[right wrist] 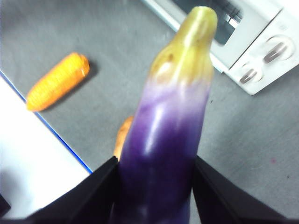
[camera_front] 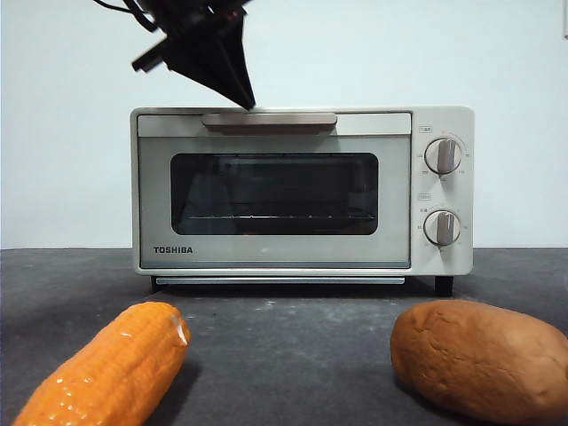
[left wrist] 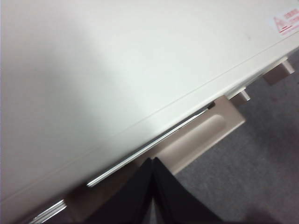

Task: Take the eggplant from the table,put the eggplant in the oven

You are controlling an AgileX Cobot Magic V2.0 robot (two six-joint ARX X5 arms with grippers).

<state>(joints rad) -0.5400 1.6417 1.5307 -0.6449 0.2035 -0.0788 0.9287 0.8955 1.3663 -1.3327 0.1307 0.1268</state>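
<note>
Right gripper point(right wrist: 154, 186) — eggplant point(right wrist: 168, 135) above grey table point(right wrist: 252, 154)

Eggplant point(right wrist: 163, 144): glossy, smooth skin, purple fading to yellow-green at tip. Oven point(camera_front: 302, 191): smooth cream painted casing, dark glass window, shiny metallic knobs point(camera_front: 442, 156), matt beige handle point(camera_front: 269, 122). Table point(camera_front: 284, 324): matt grey, faintly speckled. Corn cob point(camera_front: 111, 368): bumpy orange surface. Brown lump point(camera_front: 484, 355): matt, slightly dimpled.
</note>
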